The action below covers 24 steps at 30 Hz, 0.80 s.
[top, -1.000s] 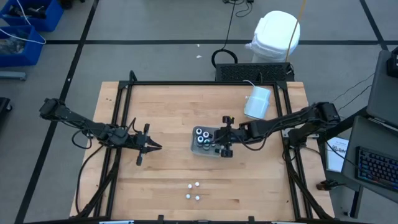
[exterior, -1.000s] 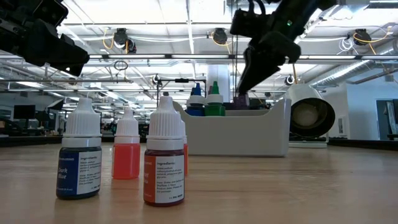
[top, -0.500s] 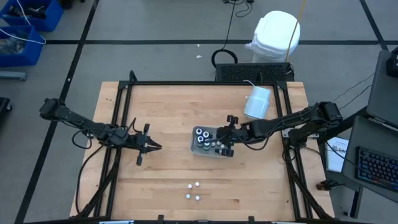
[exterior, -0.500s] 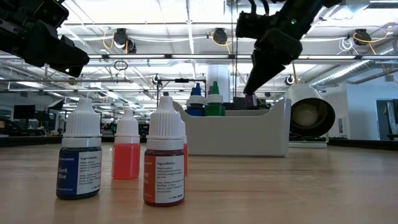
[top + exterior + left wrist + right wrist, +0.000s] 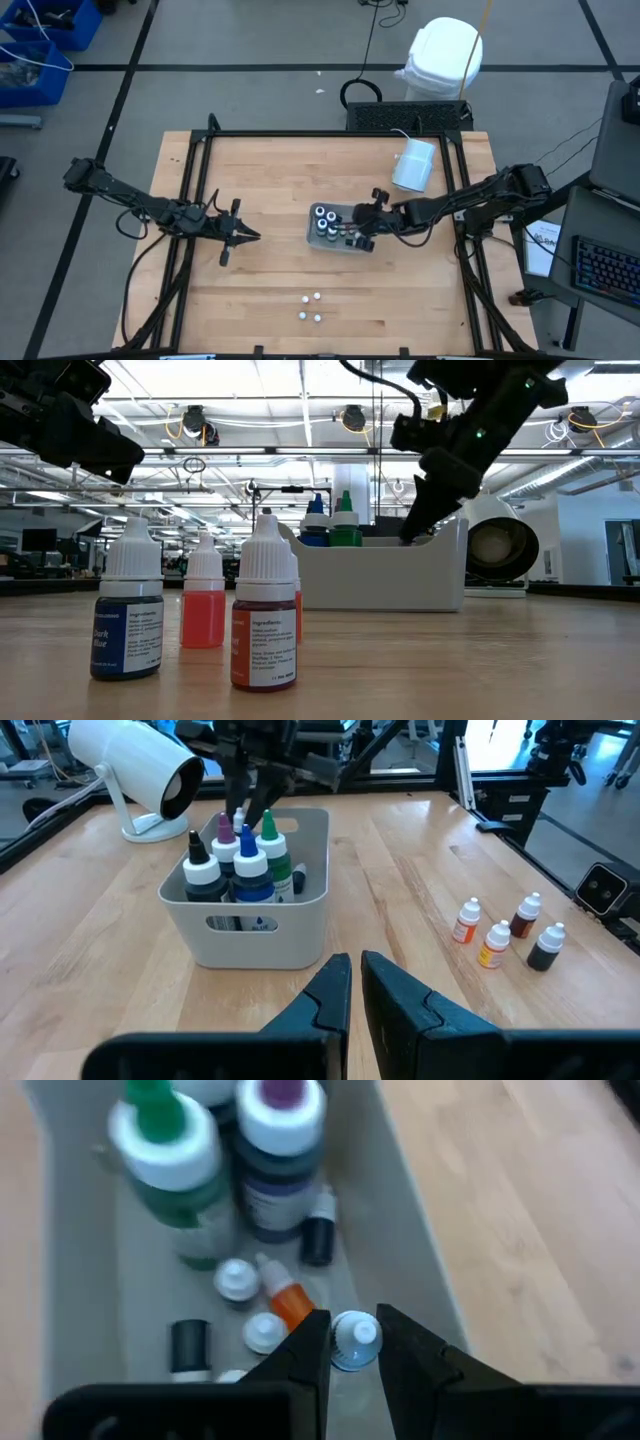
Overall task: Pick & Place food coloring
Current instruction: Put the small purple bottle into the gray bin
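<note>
Right gripper (image 5: 352, 1342) narrowly parted around small white-capped bottle (image 5: 355, 1338), inside tray (image 5: 420, 1295)

pale matt wood table (image 5: 270, 280), smooth, probably plastic, white bin (image 5: 255, 935), glossy plastic bottles (image 5: 265, 615)

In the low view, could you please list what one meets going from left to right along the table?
Dark blue bottle → pink-red bottle → orange-brown bottle → white bin, with the right gripper reaching down into it → white cylinder on its side.
</note>
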Each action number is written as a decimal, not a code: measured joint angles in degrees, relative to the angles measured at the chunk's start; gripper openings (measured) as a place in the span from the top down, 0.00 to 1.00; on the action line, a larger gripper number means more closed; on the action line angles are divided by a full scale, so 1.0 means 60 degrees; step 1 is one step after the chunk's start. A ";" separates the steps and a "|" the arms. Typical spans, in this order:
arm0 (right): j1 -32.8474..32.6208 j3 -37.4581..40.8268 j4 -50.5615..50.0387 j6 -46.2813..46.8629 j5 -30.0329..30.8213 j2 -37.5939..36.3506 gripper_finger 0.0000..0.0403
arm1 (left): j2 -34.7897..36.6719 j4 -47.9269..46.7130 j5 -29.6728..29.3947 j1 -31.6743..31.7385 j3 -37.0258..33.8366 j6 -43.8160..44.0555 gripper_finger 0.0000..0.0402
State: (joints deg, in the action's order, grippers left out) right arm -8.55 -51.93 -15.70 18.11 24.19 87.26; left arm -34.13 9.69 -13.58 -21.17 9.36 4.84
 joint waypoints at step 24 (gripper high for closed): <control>0.0189 0.0431 0.0745 0.0620 0.0000 0.0087 0.86 | 0.0000 -0.0005 -0.0004 0.0000 -0.0003 0.0003 0.91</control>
State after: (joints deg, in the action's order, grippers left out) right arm -7.42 -49.35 -11.23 21.82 24.18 87.79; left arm -34.13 9.66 -13.61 -21.17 9.35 4.86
